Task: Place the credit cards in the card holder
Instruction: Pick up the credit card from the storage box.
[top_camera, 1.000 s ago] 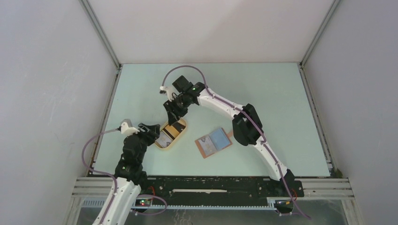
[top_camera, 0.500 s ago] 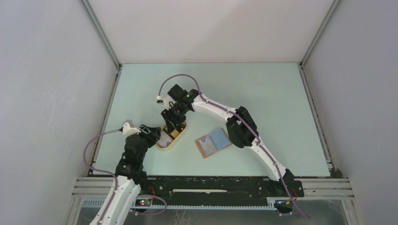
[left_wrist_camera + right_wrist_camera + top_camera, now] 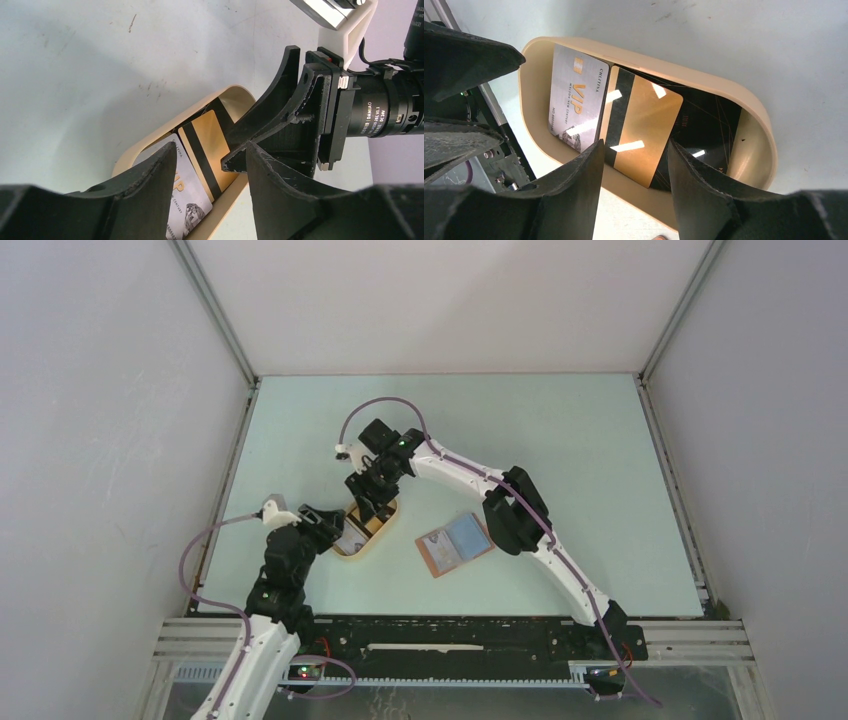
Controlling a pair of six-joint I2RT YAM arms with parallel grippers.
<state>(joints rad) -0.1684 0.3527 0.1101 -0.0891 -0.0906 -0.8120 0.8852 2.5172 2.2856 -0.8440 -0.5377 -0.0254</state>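
Three credit cards lie in a pale tan oval tray (image 3: 380,533): a white VIP card (image 3: 576,100), a gold card with a black stripe (image 3: 644,130) partly over it, and a black card (image 3: 704,145) underneath. My right gripper (image 3: 635,146) is open and hovers over the gold card's edge and the tray rim (image 3: 649,62). My left gripper (image 3: 211,150) is open at the tray's other end, over the white card (image 3: 185,195) and gold card (image 3: 205,135). The card holder (image 3: 455,544) lies open on the table, right of the tray.
My two grippers (image 3: 372,502) (image 3: 335,530) face each other closely across the tray; the right fingers (image 3: 265,130) take up the right part of the left wrist view. The left side wall (image 3: 215,510) runs close to the left arm.
My right gripper has dropped toward the tray. My left gripper has edged slightly toward the tray's left end. The cards have not moved.
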